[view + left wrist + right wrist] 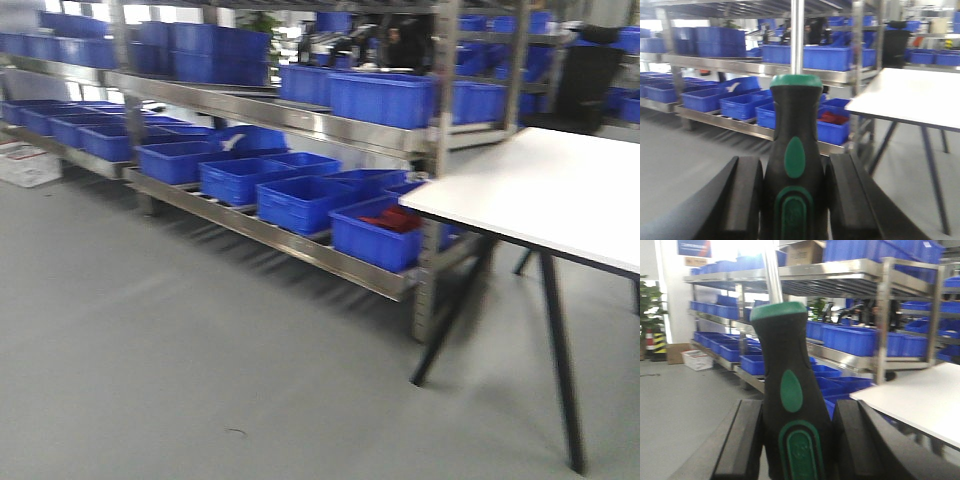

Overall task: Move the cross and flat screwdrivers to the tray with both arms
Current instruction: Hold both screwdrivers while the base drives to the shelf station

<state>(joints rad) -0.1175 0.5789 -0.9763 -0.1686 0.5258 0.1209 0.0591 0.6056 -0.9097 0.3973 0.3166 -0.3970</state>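
My left gripper [795,192] is shut on a screwdriver [794,150] with a black handle and green accents; its steel shaft points straight up out of the frame. My right gripper [796,440] is shut on a like screwdriver [789,390], also upright, shaft running off the top. I cannot tell which one is cross and which is flat, as both tips are out of view. The tray is out of view. No arm or gripper shows in the front-facing view.
A steel rack [300,120] with several blue bins [300,200] runs along the left and back. One bin holds something red [392,220]. A white table [540,190] on black legs stands at the right. Grey floor [200,380] lies in front.
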